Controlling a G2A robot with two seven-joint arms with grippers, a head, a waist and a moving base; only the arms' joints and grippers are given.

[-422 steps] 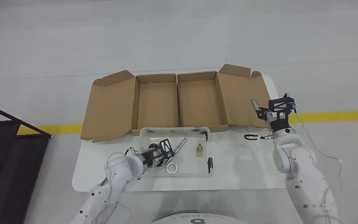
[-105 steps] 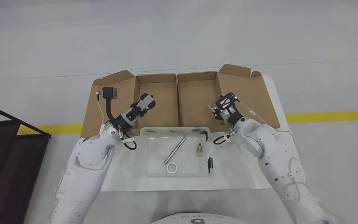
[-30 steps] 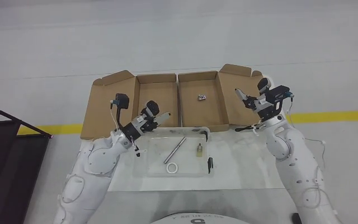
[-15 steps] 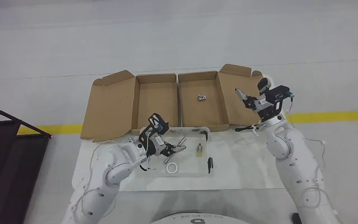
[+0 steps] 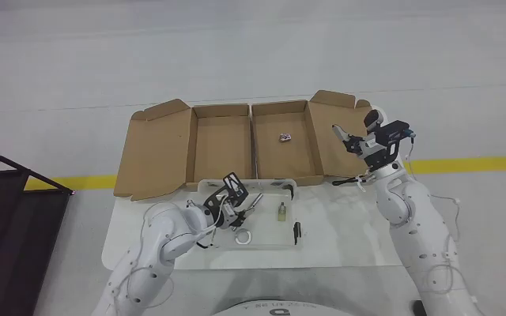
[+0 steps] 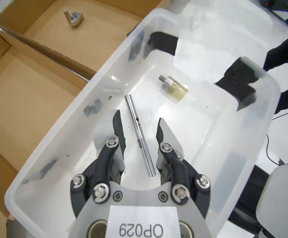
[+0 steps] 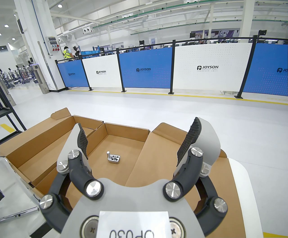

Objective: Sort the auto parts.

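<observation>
Translucent plastic is forming the rounded walls of the bin (image 6: 162, 13), which is sitting on the white counter (image 5: 340, 229) just in front of the cardboard box (image 5: 223, 146). The left claw (image 6: 138, 117) is hanging over the bin floor with its ribbed black pads spread, one on each side of the polished steel rod (image 6: 139, 135). That rod is lying flat in the bin, with a narrow gap showing between it and each pad. Near the rod's far end a short cylinder (image 6: 174, 88), steel-capped with a cream body, is lying on its side with open floor around it. A thin metal ring (image 5: 243, 235) is lying toward the bin's near edge. The right claw (image 7: 138, 122) is hovering spread, gripping nothing, over the box's outer right flap, well apart from the bin. A small blocky metal bracket (image 7: 113, 159) with an upright pin is resting in the right compartment, apart from its walls.
</observation>
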